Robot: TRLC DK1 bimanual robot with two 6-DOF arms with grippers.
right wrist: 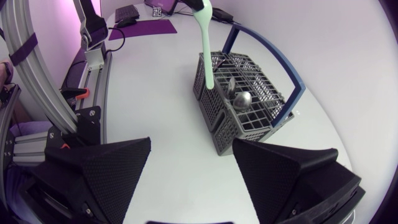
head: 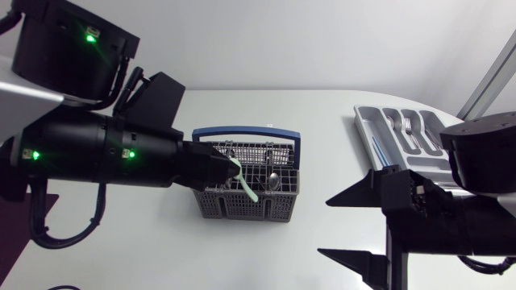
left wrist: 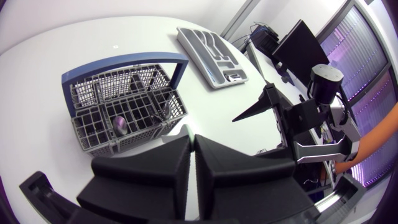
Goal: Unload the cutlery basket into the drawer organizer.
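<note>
Table (head: 322,105): white, bears all items.
Left arm: its left gripper (head: 228,169) sits over the cutlery basket (head: 242,208), fingers clamped on 1 pale-green utensil (head: 246,187). The utensil hangs tilted, lower end at the basket's rim.
Right gripper (head: 355,227): fingers spread wide, holding nothing, near the drawer organizer (head: 364,127).
Organizer: well apart from the basket, towards the table's right edge, with metal cutlery (head: 409,126) in its slots.
At least 2 metal spoons stand in the basket.
</note>
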